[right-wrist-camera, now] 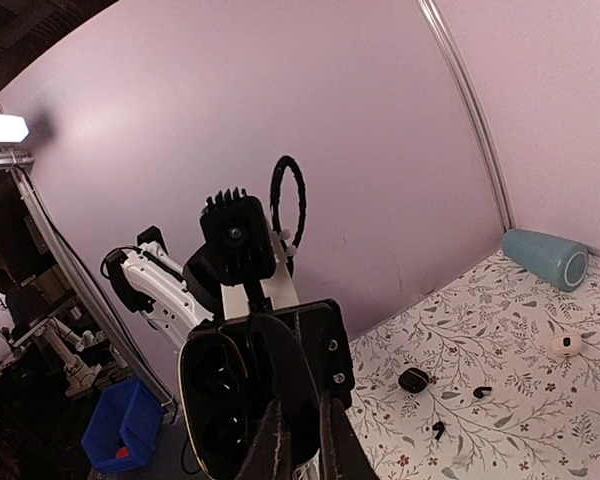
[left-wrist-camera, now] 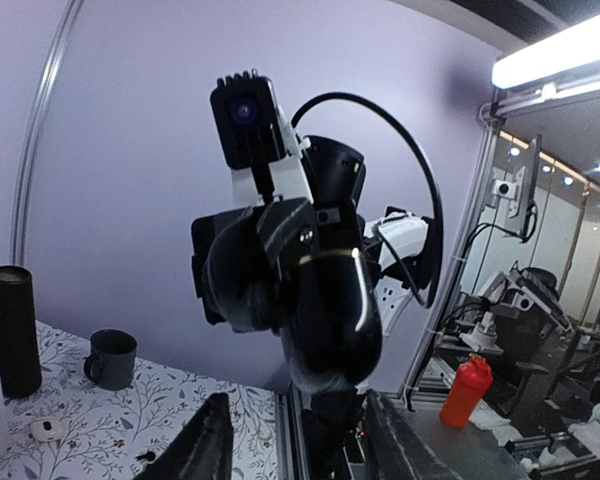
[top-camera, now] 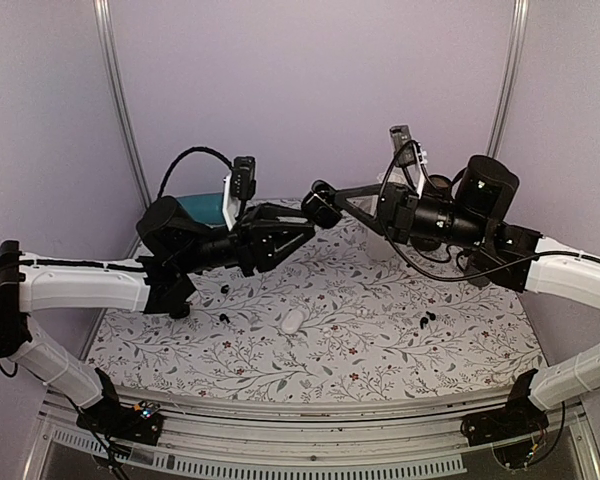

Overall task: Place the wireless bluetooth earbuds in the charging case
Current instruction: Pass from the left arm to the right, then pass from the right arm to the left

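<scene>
High over the table's middle, both arms meet at a glossy black charging case (top-camera: 321, 210). My right gripper (right-wrist-camera: 305, 440) is shut on it. Seen from the right wrist, the case (right-wrist-camera: 242, 392) is open, two hollow sockets facing the camera. My left gripper (left-wrist-camera: 305, 445) is open; its fingers (left-wrist-camera: 208, 440) stand apart on either side of the case (left-wrist-camera: 330, 320) without touching it. Tiny black earbuds lie on the floral cloth: two on the left (top-camera: 223, 287) (top-camera: 223, 317) and one pair on the right (top-camera: 425, 320). No earbud shows in the sockets.
A white case (top-camera: 293, 320) lies on the cloth near the middle. A second black case (right-wrist-camera: 413, 379) lies at the left edge, about midway back, and a teal cylinder (right-wrist-camera: 545, 257) sits at the left back. A grey mug (left-wrist-camera: 112, 357) and a black cylinder (left-wrist-camera: 10, 330) stand at the right back.
</scene>
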Controlling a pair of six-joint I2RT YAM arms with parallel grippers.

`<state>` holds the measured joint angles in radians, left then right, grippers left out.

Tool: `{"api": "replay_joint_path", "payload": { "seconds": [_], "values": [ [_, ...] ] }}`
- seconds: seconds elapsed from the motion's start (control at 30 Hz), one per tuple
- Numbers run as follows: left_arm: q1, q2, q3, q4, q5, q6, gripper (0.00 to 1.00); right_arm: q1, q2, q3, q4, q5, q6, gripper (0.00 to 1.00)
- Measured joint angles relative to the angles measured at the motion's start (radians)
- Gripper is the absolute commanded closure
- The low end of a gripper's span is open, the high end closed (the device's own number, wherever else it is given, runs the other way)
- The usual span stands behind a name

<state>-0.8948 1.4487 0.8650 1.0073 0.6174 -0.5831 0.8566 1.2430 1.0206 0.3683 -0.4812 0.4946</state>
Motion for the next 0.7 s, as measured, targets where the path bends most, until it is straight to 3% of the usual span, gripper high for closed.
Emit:
{"api": "replay_joint_path", "payload": {
  "seconds": [0.2, 0.37, 0.7],
  "values": [
    [0.001, -0.043, 0.021, -0.192, 0.003, 0.117, 0.43, 0.000, -0.057, 0.097, -0.194, 0.056, -0.131, 0.96],
    [0.001, -0.079, 0.046, -0.343, 0.018, 0.233, 0.43, 0.000, -0.071, 0.158, -0.341, 0.091, -0.236, 0.96],
    [0.001, -0.087, 0.100, -0.519, 0.033, 0.356, 0.53, 0.062, -0.074, 0.208, -0.552, 0.169, -0.384, 0.96]
  ]
}}
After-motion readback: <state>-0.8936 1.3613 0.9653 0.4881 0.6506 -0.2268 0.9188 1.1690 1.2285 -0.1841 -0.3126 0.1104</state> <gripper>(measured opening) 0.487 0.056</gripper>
